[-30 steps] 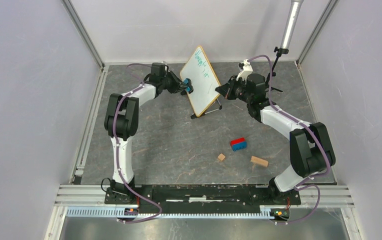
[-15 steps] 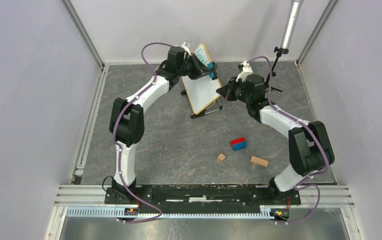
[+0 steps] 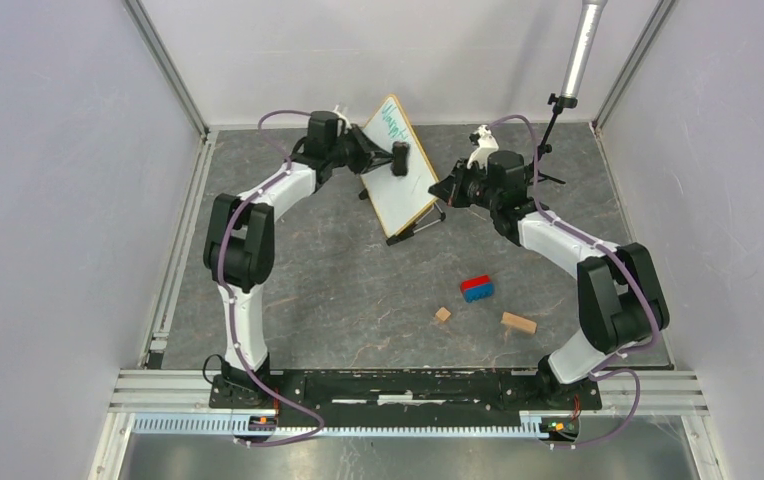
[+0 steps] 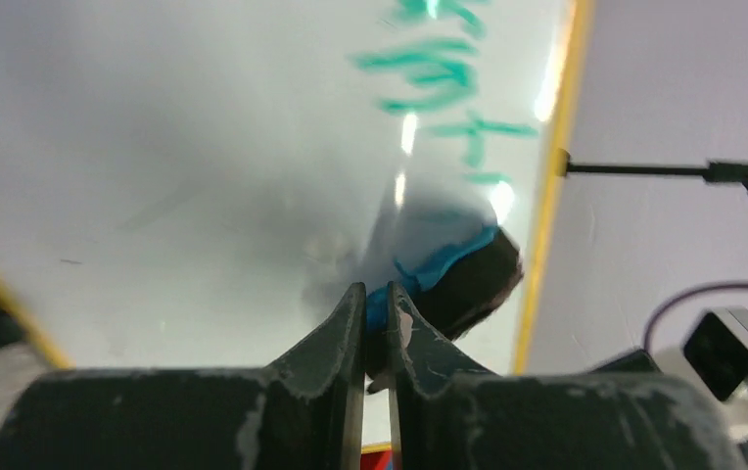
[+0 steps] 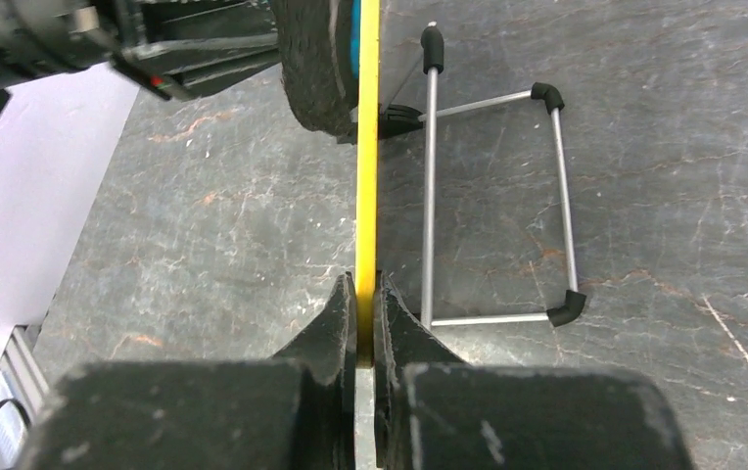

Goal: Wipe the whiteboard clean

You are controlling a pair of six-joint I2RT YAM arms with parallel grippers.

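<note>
The whiteboard (image 3: 405,185) stands tilted on its wire stand at the back middle, with green marks near its top (image 3: 395,122). In the left wrist view the board (image 4: 204,147) fills most of the frame, green writing (image 4: 444,83) at the upper right. My left gripper (image 3: 396,160) is shut on a blue and black eraser (image 4: 458,274) pressed against the board face. My right gripper (image 3: 445,188) is shut on the board's right edge; its wrist view shows the yellow frame edge (image 5: 366,176) clamped between the fingers (image 5: 333,318), with the eraser (image 5: 319,59) beyond.
The board's wire stand (image 5: 492,206) with black feet rests on the grey floor. A red and blue block (image 3: 476,288), a small wooden cube (image 3: 443,314) and a wooden block (image 3: 518,322) lie nearer the front. A grey pole (image 3: 580,50) stands at the back right.
My left gripper with the eraser swept from the board's left side across to its upper right edge, then down onto the board's middle. The right gripper kept its hold on the board edge.
</note>
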